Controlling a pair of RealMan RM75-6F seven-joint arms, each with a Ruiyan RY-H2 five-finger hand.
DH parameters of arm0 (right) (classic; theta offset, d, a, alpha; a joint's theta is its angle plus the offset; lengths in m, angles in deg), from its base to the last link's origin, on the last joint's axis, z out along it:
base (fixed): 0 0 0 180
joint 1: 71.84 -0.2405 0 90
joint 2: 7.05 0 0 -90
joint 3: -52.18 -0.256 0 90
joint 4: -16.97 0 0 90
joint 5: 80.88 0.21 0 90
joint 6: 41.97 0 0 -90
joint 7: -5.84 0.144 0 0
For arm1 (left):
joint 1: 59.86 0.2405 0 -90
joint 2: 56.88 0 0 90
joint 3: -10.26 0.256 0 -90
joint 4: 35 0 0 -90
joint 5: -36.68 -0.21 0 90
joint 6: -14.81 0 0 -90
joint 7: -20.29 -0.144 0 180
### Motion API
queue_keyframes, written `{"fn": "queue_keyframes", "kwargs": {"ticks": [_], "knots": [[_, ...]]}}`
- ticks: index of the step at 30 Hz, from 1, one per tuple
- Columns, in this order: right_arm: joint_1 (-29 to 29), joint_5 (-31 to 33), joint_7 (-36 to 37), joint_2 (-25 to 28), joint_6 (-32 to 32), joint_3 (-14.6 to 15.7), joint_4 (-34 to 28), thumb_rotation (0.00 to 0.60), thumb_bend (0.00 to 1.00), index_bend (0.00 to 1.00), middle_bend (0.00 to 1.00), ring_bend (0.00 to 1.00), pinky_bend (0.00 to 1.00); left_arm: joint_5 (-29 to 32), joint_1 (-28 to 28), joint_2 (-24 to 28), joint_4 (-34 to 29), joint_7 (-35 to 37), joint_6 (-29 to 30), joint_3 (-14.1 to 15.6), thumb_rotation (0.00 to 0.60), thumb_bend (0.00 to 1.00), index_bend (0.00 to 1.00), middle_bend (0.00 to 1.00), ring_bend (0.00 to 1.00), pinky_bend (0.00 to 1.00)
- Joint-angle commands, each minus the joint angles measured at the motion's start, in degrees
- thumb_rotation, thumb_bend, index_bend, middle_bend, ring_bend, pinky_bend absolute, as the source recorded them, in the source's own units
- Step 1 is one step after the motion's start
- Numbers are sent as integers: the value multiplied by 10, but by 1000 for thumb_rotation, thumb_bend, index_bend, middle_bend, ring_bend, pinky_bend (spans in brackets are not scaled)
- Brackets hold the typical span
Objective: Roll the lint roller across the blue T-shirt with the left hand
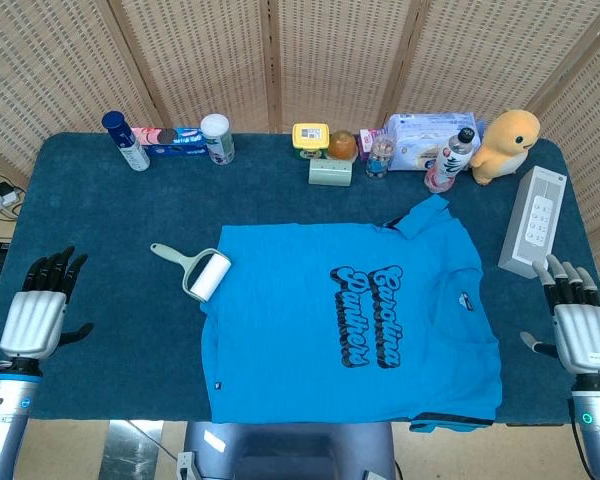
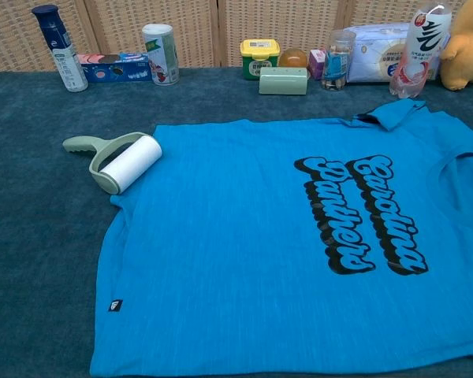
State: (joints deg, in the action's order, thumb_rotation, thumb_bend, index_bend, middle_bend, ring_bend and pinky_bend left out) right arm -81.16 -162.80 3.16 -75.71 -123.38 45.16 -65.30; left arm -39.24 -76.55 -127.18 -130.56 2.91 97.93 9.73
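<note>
Two hands hover at the table's near corners, both with fingers spread and holding nothing. The lint roller [image 1: 197,270] lies ahead of the left hand [image 1: 40,315] and off toward the middle, well apart from its fingers [image 1: 58,268], its white drum touching the blue T-shirt [image 1: 350,320] at the hem corner. The handle's long axis runs back and outward from the drum — toward the left side. The right hand [image 1: 583,325] is far across the shirt, so the left is plainly nearer.

T-shirt [image 2: 244,260] | chest view | right edge, neck end cropped
</note>
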Motion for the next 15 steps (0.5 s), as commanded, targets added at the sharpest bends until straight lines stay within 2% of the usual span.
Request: {"fn": "queue_keyframes", "kwargs": {"ticks": [1,7,11,15], "knots": [[0,1,0,0,1,0,0,600,0,73,0,0,0,-1,0,1,5,6,-6,-3,600,41,0,0,0,49],[-2,5,12,0,7,-1,1,600,0,73,0,0,0,-4,-23,-2,46,50,-60,-14,600,41,0,0,0,49],[-2,9,16,1,12,-1,0,600,0,73,0,0,0,-15,-71,3,93,141,-147,-29,600,27,0,0,0,49],[-2,9,20,3,15,0,-5,600,0,73,0,0,0,-67,-135,2,163,243,-234,-34,600,25,0,0,0,49]]}}
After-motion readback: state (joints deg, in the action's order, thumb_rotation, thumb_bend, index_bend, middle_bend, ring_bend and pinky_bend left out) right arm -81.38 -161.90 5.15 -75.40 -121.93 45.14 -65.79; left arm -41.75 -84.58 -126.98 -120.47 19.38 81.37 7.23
